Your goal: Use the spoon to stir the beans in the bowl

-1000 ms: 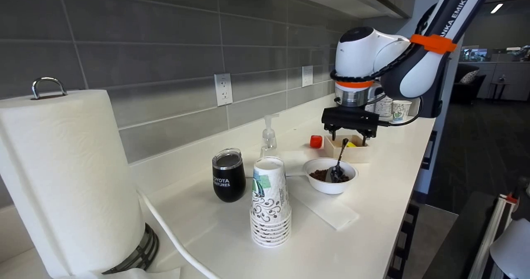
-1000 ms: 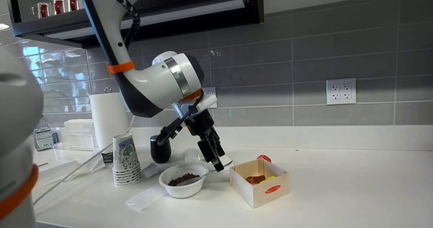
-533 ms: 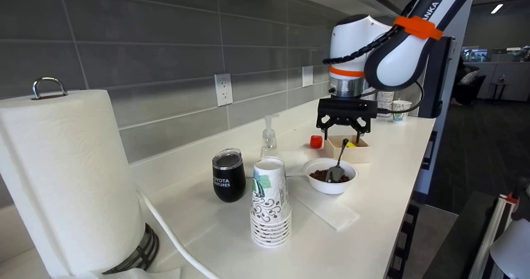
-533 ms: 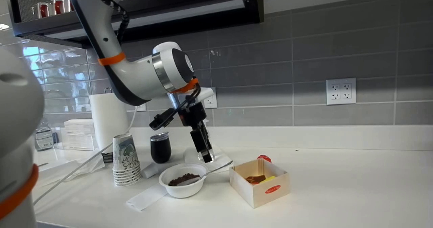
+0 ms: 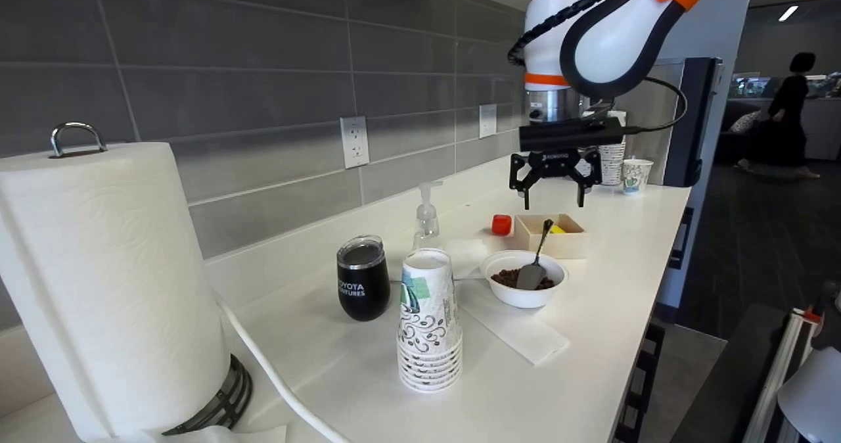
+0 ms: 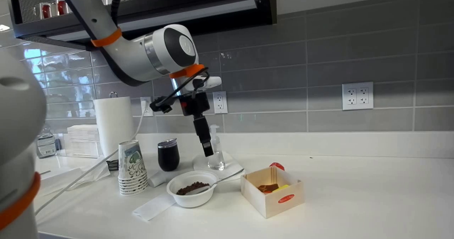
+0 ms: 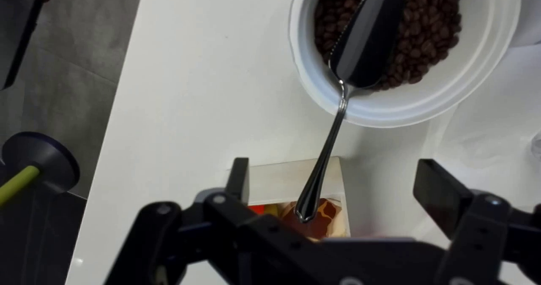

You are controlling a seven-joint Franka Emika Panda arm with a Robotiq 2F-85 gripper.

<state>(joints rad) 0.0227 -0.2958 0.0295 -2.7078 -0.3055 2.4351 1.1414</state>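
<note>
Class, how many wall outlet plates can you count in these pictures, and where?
3 show in an exterior view: one plate just right of the paper towel roll, another plate above the soap dispenser, and a wider plate farther right. Others may be hidden behind the arm.

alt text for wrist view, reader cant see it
A broad-bladed metal spoon rests on brown beans in a white bowl, its handle jutting over the rim. At the picture's bottom, an open, empty gripper frames the handle's end and partly hides a wooden box.
</note>
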